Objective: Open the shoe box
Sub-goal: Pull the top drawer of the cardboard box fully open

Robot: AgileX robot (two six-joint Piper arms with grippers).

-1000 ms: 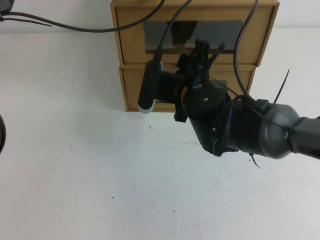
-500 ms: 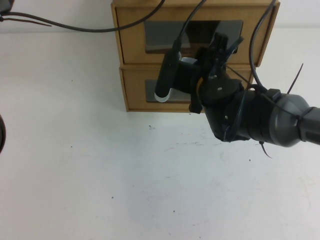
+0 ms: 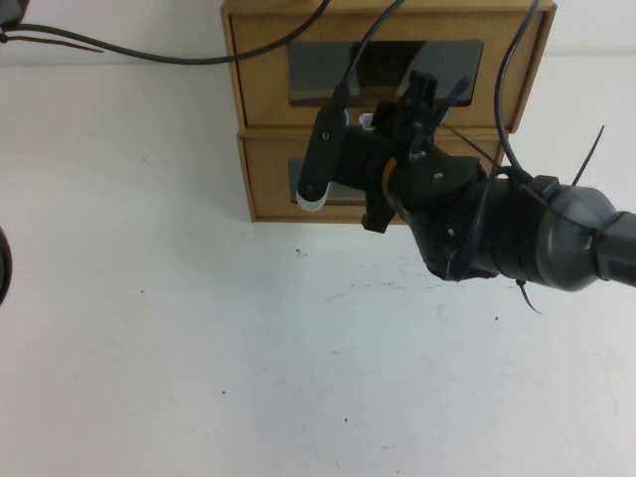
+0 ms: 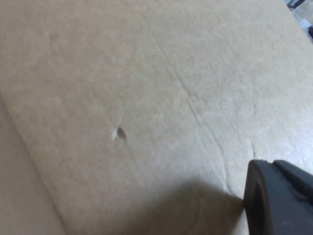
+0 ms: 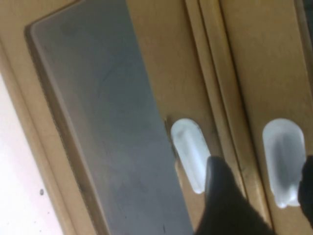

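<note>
At the far centre stood stacked cardboard shoe boxes (image 3: 260,89), the right gripper (image 3: 437,94) spread open before them; only its wrist view showed frosted oval pull tabs (image 5: 190,152), the left gripper (image 4: 279,196), state untellable, facing plain cardboard.

Shoe boxes (image 3: 260,184): plain tan cardboard. Windows (image 3: 318,70) smoky grey, darker reflections. Pull tabs (image 5: 189,154) frosted white. Table (image 3: 149,328) white, few dark specks. Right gripper (image 3: 435,89) black, orange accent at base. Wrist camera (image 3: 320,159) black, white tip. Left gripper (image 4: 281,198) dark grey against tan cardboard. Cables (image 3: 199,58) black.
</note>
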